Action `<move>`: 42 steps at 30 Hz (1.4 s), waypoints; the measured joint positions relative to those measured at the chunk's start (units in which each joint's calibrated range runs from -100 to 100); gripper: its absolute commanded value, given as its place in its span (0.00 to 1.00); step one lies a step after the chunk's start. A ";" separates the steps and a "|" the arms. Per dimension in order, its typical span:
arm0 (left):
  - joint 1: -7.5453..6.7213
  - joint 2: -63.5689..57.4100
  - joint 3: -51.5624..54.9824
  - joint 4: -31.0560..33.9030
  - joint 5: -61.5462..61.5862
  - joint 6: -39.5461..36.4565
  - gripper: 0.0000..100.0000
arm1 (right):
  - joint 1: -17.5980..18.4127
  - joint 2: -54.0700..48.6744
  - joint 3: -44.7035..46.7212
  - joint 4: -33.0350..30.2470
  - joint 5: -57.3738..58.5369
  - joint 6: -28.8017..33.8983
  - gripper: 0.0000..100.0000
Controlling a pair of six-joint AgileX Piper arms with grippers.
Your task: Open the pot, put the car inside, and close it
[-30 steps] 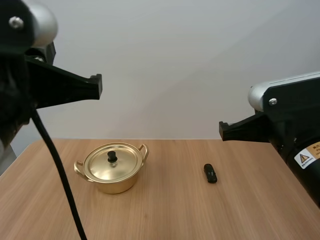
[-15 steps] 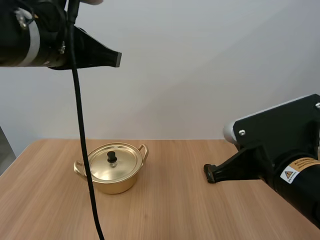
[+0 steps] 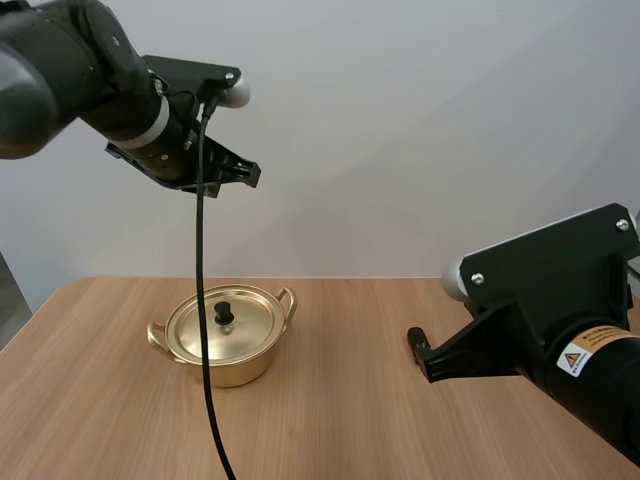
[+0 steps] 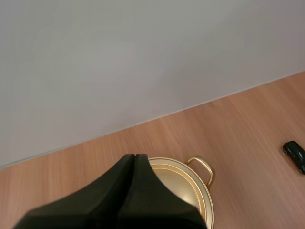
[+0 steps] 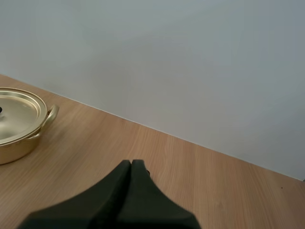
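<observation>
A gold pot (image 3: 225,345) sits on the wooden table (image 3: 330,420), left of centre, with its lid (image 3: 224,328) on and a black knob on top. The small black car (image 3: 413,337) lies to the right, partly covered by my right arm. My left gripper (image 4: 134,156) hangs shut, high above the pot (image 4: 190,177), with the car (image 4: 295,155) far off to the side. My right gripper (image 5: 131,162) is shut too and hovers well above the table near the car; the pot (image 5: 19,119) lies well away from it.
The table's back edge (image 3: 350,279) meets a plain grey wall. Bare wood lies between the pot and the car and along the front. My right arm's bulky body (image 3: 560,330) fills the right side of the high view.
My left arm has swung down and right, high over the pot. My right arm has dropped and moved left, covering part of the car. Pot and car have not moved.
</observation>
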 measured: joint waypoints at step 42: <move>0.00 19.65 0.00 3.93 16.09 1.99 0.96 | 0.00 -1.08 0.00 2.29 0.54 -1.36 0.00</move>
